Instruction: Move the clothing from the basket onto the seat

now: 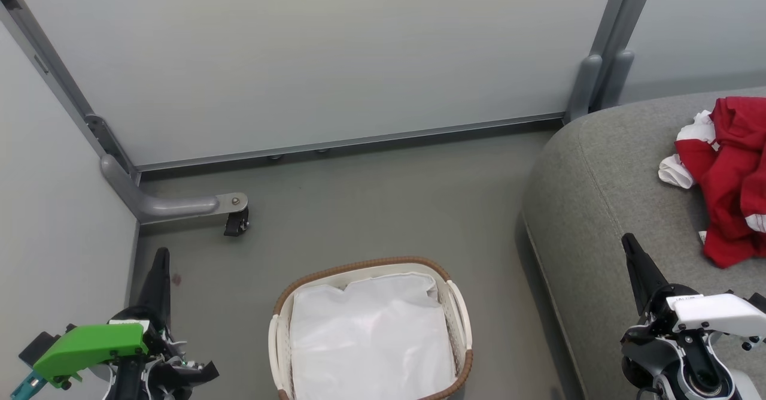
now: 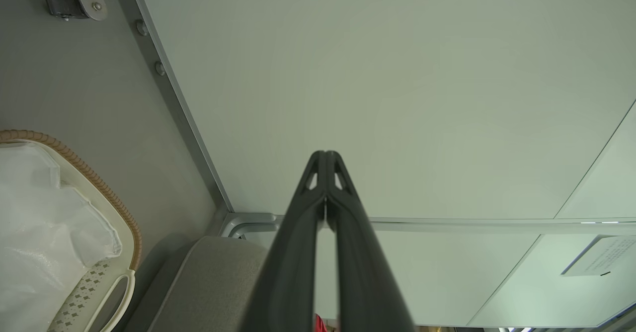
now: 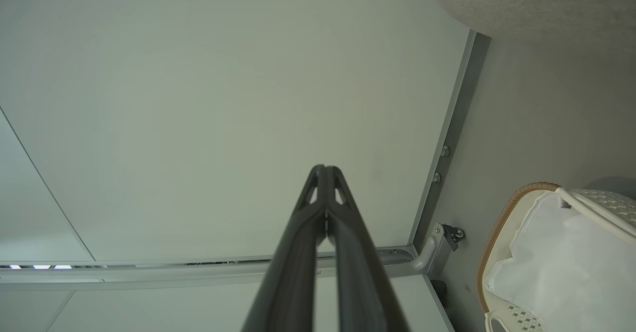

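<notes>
The red clothing (image 1: pixel 733 178) with white trim lies crumpled on the grey seat (image 1: pixel 604 172) at the right edge of the head view. The white basket (image 1: pixel 459 310) with a brown woven rim stands on the floor at bottom centre, holding just its white cloth liner (image 1: pixel 371 334). My left gripper (image 1: pixel 161 255) is shut at the lower left, left of the basket, with nothing in it. My right gripper (image 1: pixel 628 241) is shut over the seat's front part, left of and below the clothing, holding nothing. The wrist views show the shut left gripper (image 2: pixel 325 154) and right gripper (image 3: pixel 325 168) against a pale wall.
Pale partition panels (image 1: pixel 335 52) with grey metal frames close the back and left. A grey panel foot with a black caster (image 1: pixel 236 223) juts onto the floor (image 1: pixel 383 208) left of the basket. Open floor lies between basket, panels and seat.
</notes>
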